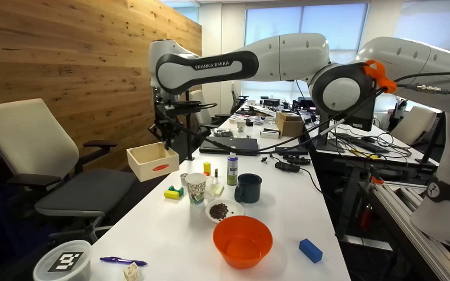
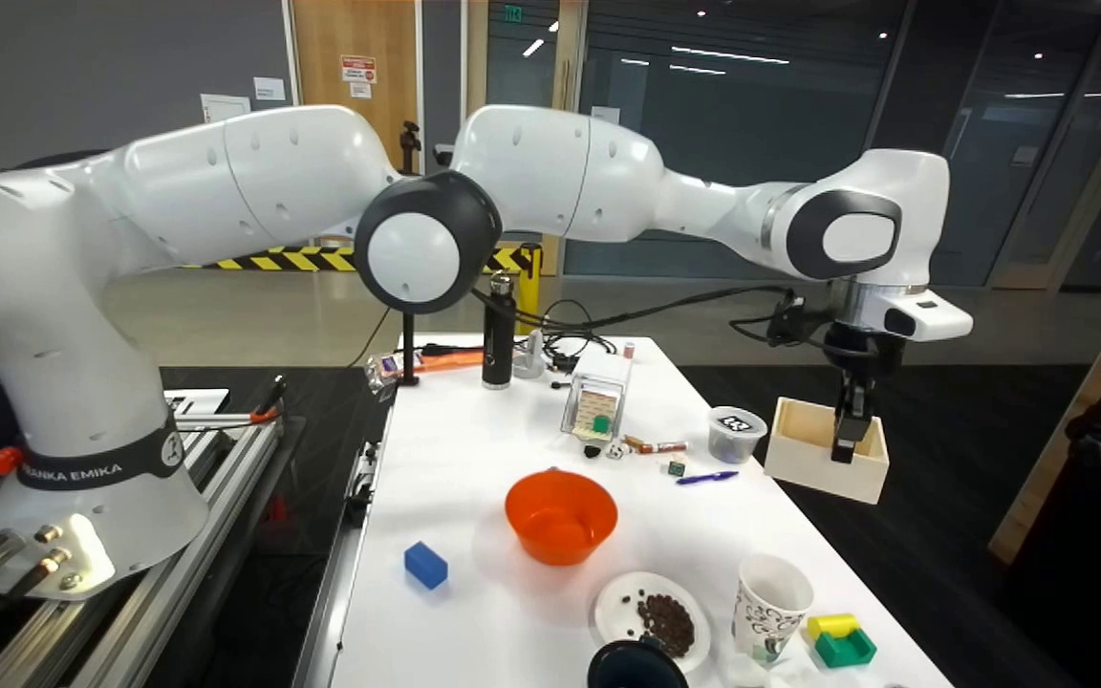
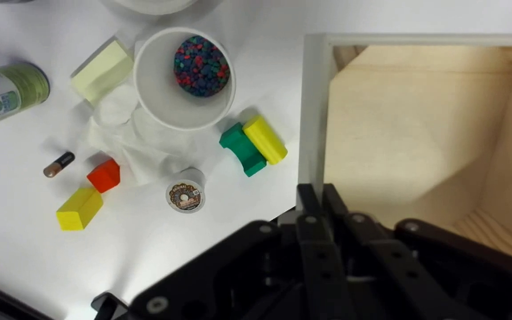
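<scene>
Wooden box (image 1: 152,164) held up in the air, 1 wall clamped in our gripper (image 3: 318,189).

Going L to R in an exterior view, we see a lidded tub (image 1: 63,261), a purple pen (image 1: 123,260), then the box itself, showing past the L edge of the white table (image 1: 162,230), w/ a red oval (image 1: 160,168) on its side. Next we have a yellow cylinder (image 1: 171,194) & a green block (image 1: 176,190), touching per the wrist view; a paper cup (image 1: 196,189) w/ multicolored pebbles (image 3: 202,66) in the btm (wrist view again); a white plate (image 1: 236,207) w/ brown bits (image 1: 218,211); a bottle (image 1: 232,169); an orange bowl (image 1: 242,246) near the plate; a dark mug (image 1: 251,189); & a blue block (image 1: 310,250), well apart at R.
</scene>
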{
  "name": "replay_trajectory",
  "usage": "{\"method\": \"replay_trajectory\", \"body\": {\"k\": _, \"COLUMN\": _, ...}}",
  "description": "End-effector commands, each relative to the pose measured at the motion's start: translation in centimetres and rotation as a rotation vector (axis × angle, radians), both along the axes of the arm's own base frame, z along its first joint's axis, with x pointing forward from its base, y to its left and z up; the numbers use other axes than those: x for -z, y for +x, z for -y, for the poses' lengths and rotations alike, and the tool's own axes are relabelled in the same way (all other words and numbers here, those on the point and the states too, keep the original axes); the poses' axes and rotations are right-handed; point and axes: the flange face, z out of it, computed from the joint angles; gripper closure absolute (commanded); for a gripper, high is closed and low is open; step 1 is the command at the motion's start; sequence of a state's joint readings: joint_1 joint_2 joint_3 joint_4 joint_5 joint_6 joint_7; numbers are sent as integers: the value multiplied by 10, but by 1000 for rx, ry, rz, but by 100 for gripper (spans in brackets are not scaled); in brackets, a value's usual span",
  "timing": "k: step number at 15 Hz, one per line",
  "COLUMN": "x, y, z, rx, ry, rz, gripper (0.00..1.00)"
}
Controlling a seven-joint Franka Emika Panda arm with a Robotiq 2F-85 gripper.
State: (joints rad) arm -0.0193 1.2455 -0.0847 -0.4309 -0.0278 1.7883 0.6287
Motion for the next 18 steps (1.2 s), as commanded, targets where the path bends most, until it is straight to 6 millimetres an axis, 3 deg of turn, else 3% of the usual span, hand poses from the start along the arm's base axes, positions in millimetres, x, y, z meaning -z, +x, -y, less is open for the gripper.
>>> {"method": "replay_trajectory", "body": {"k": 1, "x": -4, "y": 1, "z": -18, "rx": 134, "ry": 84, "rz": 24, "gripper": 98}}
{"method": "replay_trajectory", "body": {"k": 6, "x": 15, "y": 1, "z": -32, "rx": 332, "ry": 158, "rz": 13, "gripper": 98}}
{"method": "replay_trajectory", "body": {"k": 16, "x": 44, "y": -2, "z": -31, "rx": 639, "ry": 231, "rz": -36, "gripper": 98}}
{"method": "replay_trajectory", "body": {"k": 18, "x": 42, "y": 3, "z": -34, "rx": 569, "ry": 217, "rz": 14, "gripper": 98}}
